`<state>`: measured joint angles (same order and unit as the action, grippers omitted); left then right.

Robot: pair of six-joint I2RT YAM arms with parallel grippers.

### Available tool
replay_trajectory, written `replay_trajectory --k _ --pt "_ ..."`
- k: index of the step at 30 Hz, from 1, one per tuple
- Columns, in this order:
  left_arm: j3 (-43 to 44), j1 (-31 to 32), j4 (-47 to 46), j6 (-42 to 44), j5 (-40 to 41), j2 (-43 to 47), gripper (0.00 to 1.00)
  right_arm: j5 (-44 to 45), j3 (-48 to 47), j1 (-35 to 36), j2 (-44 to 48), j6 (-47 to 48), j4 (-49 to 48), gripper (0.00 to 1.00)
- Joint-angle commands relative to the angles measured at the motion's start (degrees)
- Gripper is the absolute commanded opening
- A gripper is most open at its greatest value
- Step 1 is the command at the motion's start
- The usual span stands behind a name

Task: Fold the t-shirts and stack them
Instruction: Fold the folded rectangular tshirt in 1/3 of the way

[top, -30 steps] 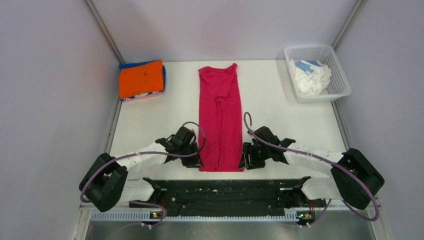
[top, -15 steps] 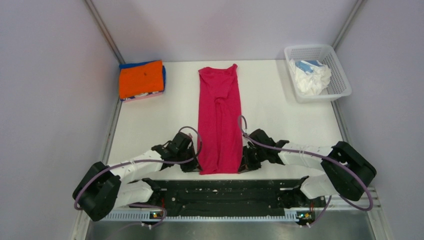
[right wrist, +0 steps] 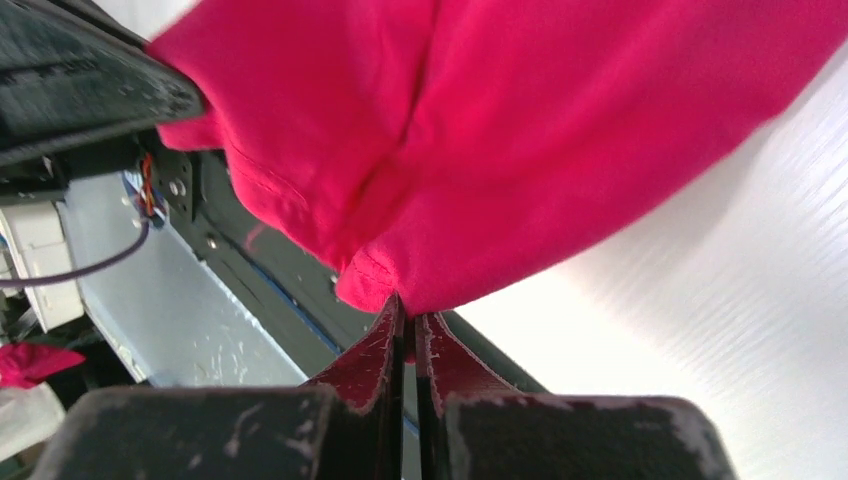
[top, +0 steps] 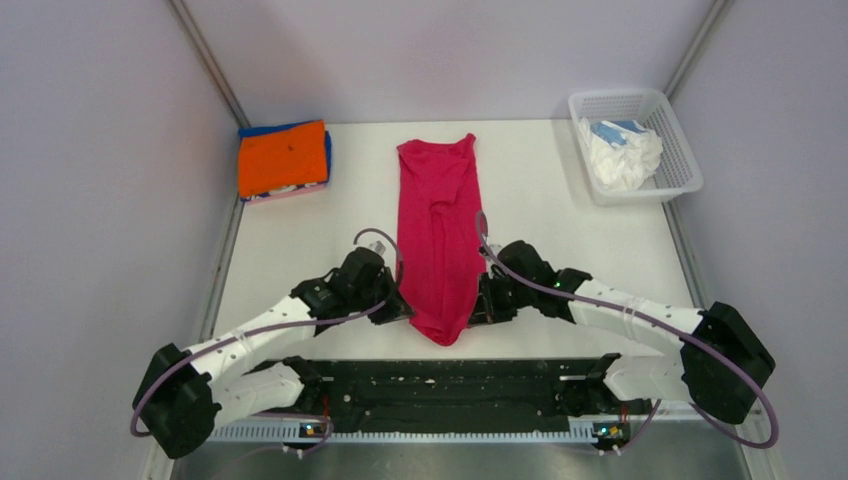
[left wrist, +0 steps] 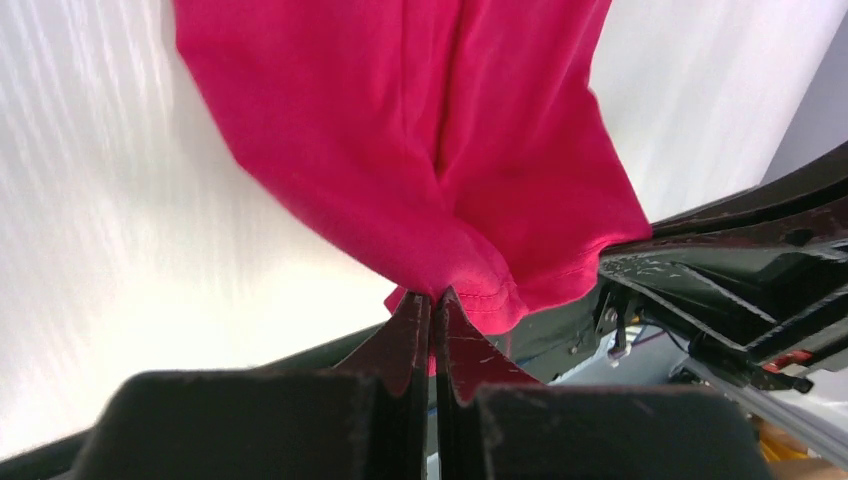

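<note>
I have the crimson-pink t-shirt (top: 440, 240) lying as a narrow strip down the middle of the counter (top: 560, 240). Its long axis runs from lower centre to upper centre of the overhead frame, straight away from both arm bases. The collar end rests flat at upper centre. The hem end is at lower centre, where I hold it from both sides.

The left pincer (left wrist: 432, 300) is closed on the left hem corner. In its wrist view the fingers meet with a fold of red cloth nipped between the tips. The right pincer (right wrist: 407, 318) is clamped the same way on the right hem corner. Between the two holds the hem sags to a rounded point, so I judge this end is raised off the counter while the rest lies down.

Everything I do next turns on that axis. The free length of the shirt stretches up the frame from my two holds, so the fold should carry the hem up the frame towards the collar. Neither arm is nearer; they flank the strip evenly, so both should travel together to keep the fold from skewing.

The folded orange t-shirt (top: 282, 157) tops the stack at upper left, on the left arm's side. The basket (top: 680, 150) at upper right holds crumpled white t-shirts (top: 622, 160).
</note>
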<state>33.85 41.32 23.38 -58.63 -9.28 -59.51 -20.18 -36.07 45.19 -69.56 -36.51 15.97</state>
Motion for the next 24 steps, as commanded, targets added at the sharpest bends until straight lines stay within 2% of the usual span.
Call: replay_trajectory --k 1,7,12,17,24 --pt "5.86 -1.72 -3.09 3.67 2.51 -5.99 0.00 0.41 -6.66 -4.50 -3.59 6.07 0.70 0.00" --pt "15.52 -8.87 -5.41 6.74 0.89 -18.44 0.00 -4.43 -12.96 -10.58 -10.77 8.59 -4.38 0.00" --pt "23.07 -15.87 -6.42 9.16 -6.22 -27.33 0.00 -9.36 -20.17 -14.98 -18.64 12.19 -3.51 0.00" --pt "31.61 -18.06 -3.04 12.40 -5.93 -33.89 0.00 -11.39 -27.78 -16.18 -26.12 15.29 -1.84 0.00" --pt "37.94 -22.36 -1.07 17.18 -5.96 -38.79 0.00 -10.66 -35.80 -21.65 -32.51 15.37 -0.77 0.00"
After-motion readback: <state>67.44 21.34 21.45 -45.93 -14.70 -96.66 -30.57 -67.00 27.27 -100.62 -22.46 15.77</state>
